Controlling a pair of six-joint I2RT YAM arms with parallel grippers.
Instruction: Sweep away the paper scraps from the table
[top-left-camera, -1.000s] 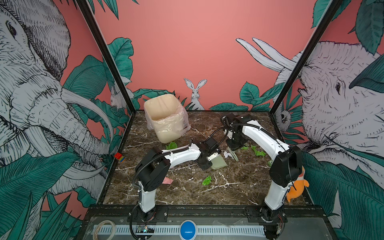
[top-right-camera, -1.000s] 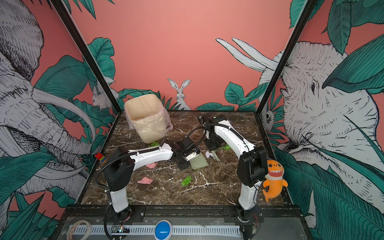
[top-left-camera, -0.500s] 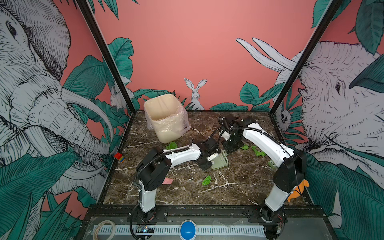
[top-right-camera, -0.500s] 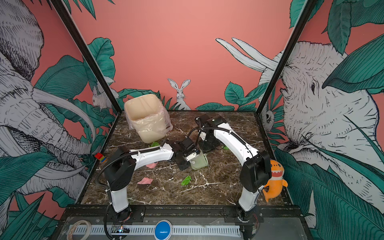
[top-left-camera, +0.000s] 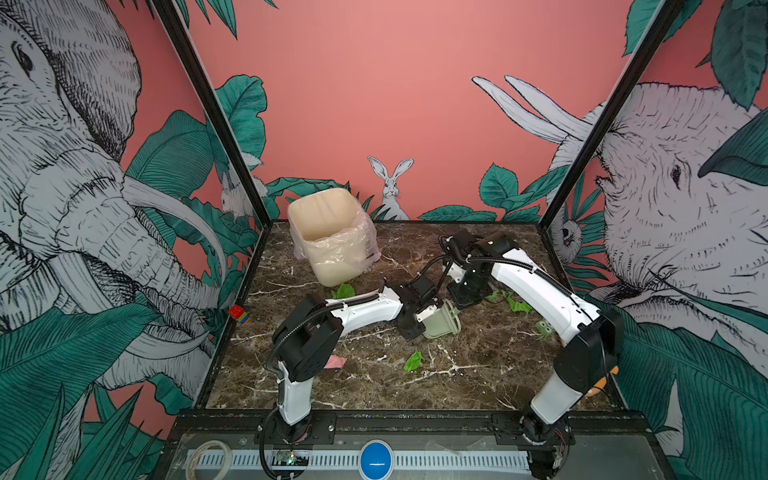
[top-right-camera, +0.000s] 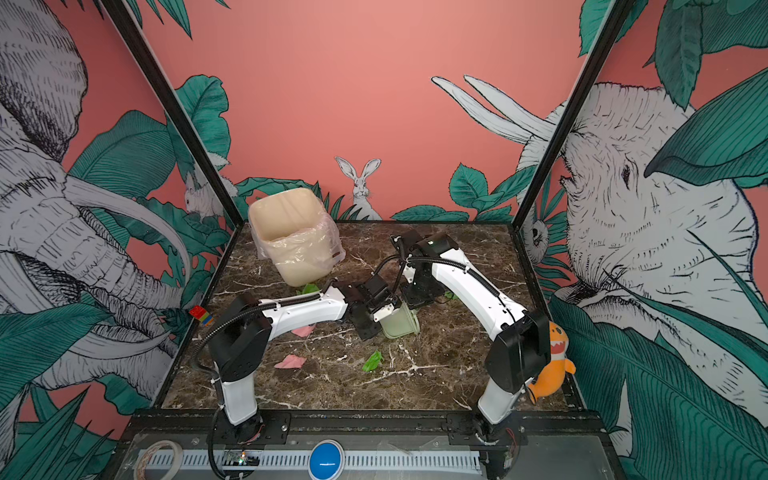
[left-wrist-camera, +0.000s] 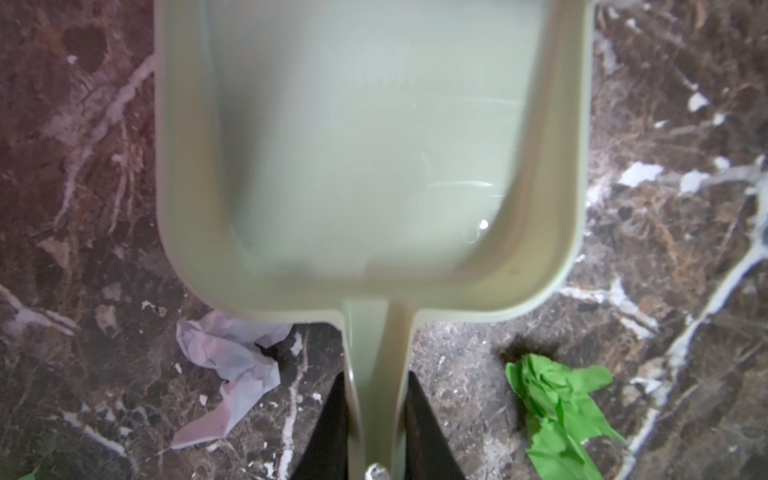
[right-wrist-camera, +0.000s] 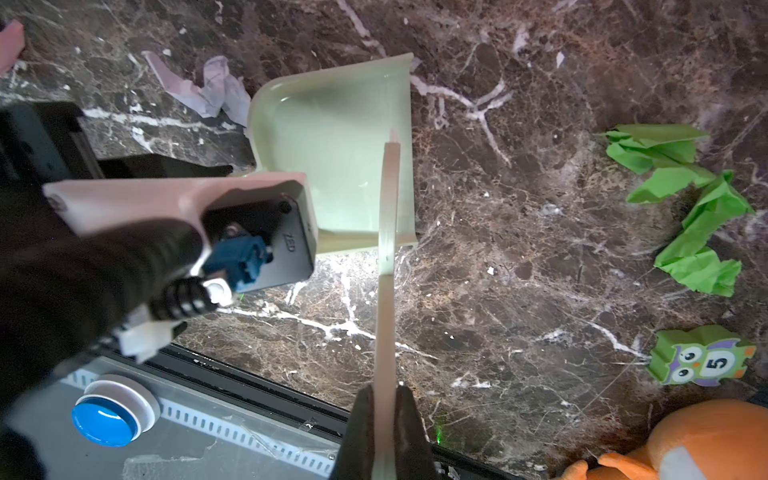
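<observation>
My left gripper (left-wrist-camera: 376, 382) is shut on the handle of the pale green dustpan (left-wrist-camera: 374, 145), which rests mid-table (top-left-camera: 478, 374) in both top views (top-left-camera: 442, 322) (top-right-camera: 401, 322). My right gripper (right-wrist-camera: 384, 395) is shut on a thin pale sweeping tool (right-wrist-camera: 386, 249), seen edge-on, whose far end reaches the dustpan's open mouth (right-wrist-camera: 345, 145). Paper scraps lie around: a white one (left-wrist-camera: 232, 357) and a green one (left-wrist-camera: 557, 407) either side of the handle, green ones (right-wrist-camera: 681, 208) off to the right, a green one (top-left-camera: 413, 360) and pink ones (top-right-camera: 289, 362) nearer the front. The pan looks empty.
A cream bin with a plastic liner (top-left-camera: 332, 237) stands at the back left, a green scrap (top-left-camera: 343, 291) at its foot. A green owl block (right-wrist-camera: 702, 359) lies by the right arm. An orange plush toy (top-right-camera: 550, 357) sits at the right edge.
The right arm's elbow has swung right and towards the front. Its tool tip has come in from beside the dustpan to the pan's mouth. The left arm and dustpan have barely moved.
</observation>
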